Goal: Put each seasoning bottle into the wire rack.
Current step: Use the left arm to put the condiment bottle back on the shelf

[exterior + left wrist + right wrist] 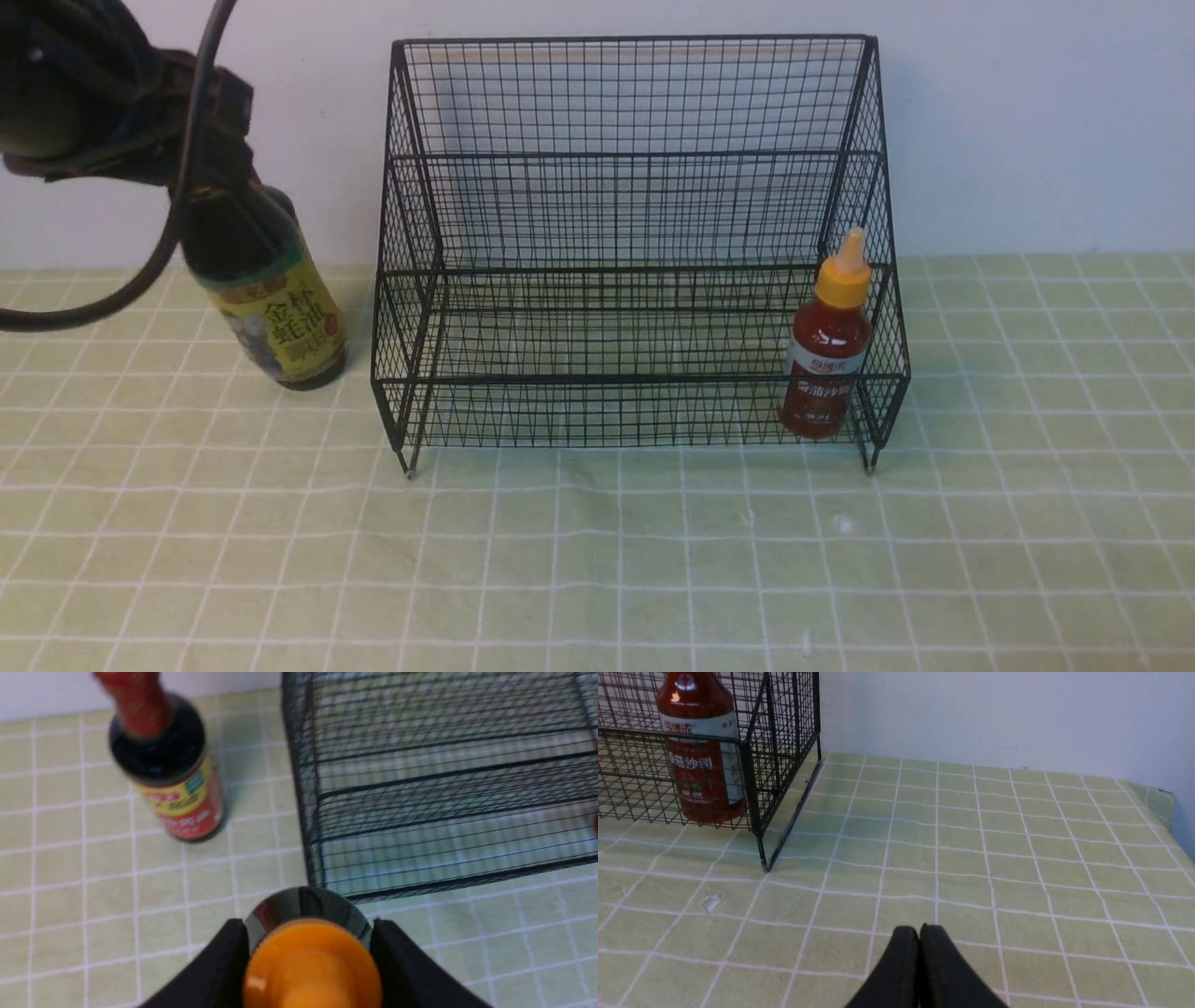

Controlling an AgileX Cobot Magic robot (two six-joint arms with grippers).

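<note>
Left tool grips the short dark yellow-labelled bottle under its orange cap.
Likely stiff, slick, bottom-heavy; tilted at black wire-mesh rack's nine o'clock; right tool pinched empty.

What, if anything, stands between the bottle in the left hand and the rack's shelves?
Only the wire rack's own left mesh side: the yellow-label bottle, in the left hand, is beside it. Nothing else visible intervenes.

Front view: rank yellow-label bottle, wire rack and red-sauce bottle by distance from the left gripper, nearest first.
1. yellow-label bottle: gripped at its top by the left gripper, far left.
2. wire rack: centre, its left wall just right of that bottle.
3. red-sauce bottle: inside the rack's lower tier, at its right end.
</note>
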